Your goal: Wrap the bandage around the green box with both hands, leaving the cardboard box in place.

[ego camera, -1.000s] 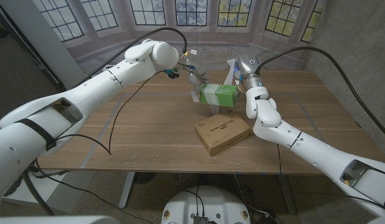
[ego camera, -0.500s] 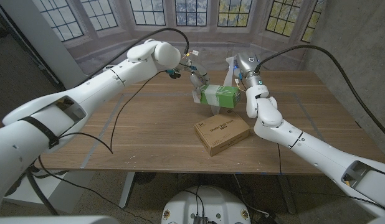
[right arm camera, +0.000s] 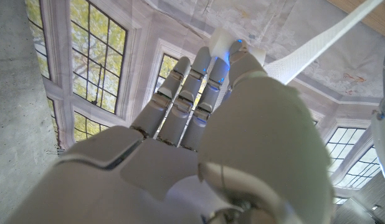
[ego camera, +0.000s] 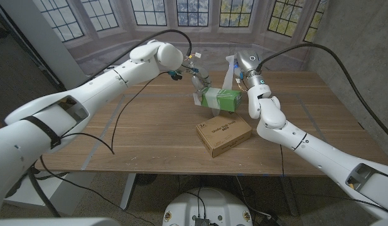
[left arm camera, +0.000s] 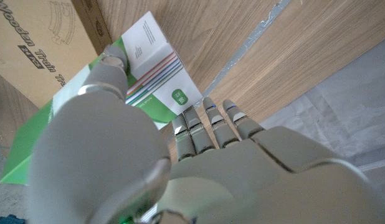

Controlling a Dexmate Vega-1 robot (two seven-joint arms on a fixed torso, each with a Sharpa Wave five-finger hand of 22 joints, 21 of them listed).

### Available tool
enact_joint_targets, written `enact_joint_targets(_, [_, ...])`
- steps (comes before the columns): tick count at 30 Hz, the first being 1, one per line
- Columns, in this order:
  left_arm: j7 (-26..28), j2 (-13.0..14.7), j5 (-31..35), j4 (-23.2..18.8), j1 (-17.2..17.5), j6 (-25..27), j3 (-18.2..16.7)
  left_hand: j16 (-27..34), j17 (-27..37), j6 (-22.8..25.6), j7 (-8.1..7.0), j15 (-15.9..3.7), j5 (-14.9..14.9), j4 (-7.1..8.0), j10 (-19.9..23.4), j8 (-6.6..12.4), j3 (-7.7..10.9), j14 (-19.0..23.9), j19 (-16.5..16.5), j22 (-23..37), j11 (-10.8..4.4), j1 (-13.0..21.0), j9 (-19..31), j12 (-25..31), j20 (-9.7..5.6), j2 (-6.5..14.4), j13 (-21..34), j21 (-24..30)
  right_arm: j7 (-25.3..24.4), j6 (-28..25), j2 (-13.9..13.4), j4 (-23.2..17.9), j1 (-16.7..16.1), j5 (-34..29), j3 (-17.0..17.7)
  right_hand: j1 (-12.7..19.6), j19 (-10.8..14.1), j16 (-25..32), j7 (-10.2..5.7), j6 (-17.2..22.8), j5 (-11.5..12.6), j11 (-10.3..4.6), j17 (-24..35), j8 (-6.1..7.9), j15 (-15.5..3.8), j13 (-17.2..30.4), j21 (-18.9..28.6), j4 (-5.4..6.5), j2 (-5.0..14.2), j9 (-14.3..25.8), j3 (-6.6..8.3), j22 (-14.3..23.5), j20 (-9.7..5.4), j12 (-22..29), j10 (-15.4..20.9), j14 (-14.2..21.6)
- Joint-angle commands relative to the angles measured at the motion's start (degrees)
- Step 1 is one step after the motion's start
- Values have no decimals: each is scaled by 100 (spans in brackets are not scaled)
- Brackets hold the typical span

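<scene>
Between the 2 earlier head pictures and now very little has shifted: the green rectangular box [ego camera: 221, 99] sits a touch lower and more tilted, and both hands keep their places either side of it.

That green box is held off the wooden table [ego camera: 150, 135], beyond the flat brown cardboard box [ego camera: 224, 134], which lies on the table nearer the robot and apart from it. Its long axis runs across the robot, from one hand toward the other. The left hand [ego camera: 198, 80] grips its left end; the left wrist view shows a thumb over the green face and fingers [left arm camera: 208, 118] behind the white printed end. The right hand [ego camera: 235, 69] is up beside the box's right end, pinching the white bandage strip [ego camera: 229, 78], which runs taut from its fingertips [right arm camera: 223, 56] down to the box. White wrapping already shows at the left end [ego camera: 198, 97].

My judgement: the right hand, nearer the free strip, must carry it over and around the box's short girth, while the left steadies the box.
</scene>
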Motion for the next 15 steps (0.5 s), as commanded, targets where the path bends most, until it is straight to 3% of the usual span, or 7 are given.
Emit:
enact_joint_targets(1, [-52, -12, 76, 45, -31, -41, 42, -20, 14, 736, 149, 0, 32, 86, 27, 60, 158, 36, 47, 32, 6, -541, 16, 32, -5, 731, 29, 12, 141, 56, 41, -174, -61, -180, 87, 23, 36, 3, 34, 20, 46, -192, 24, 3, -502, 32, 24, -7, 53, 35, -14, 13, -336, 42, 249, 39])
enact_joint_targets(15, [-36, 19, 115, 56, -11, -126, 17, -15, 17, 749, 145, -10, 31, 90, 46, 65, 171, 55, 49, 32, -1, -557, 16, 33, -5, 739, 33, 12, 335, -4, 32, -585, -233, -395, 233, 33, 35, -3, 40, 21, 46, -194, 34, -2, -501, 35, 23, -11, 48, 37, -18, 13, -327, 37, 251, 38])
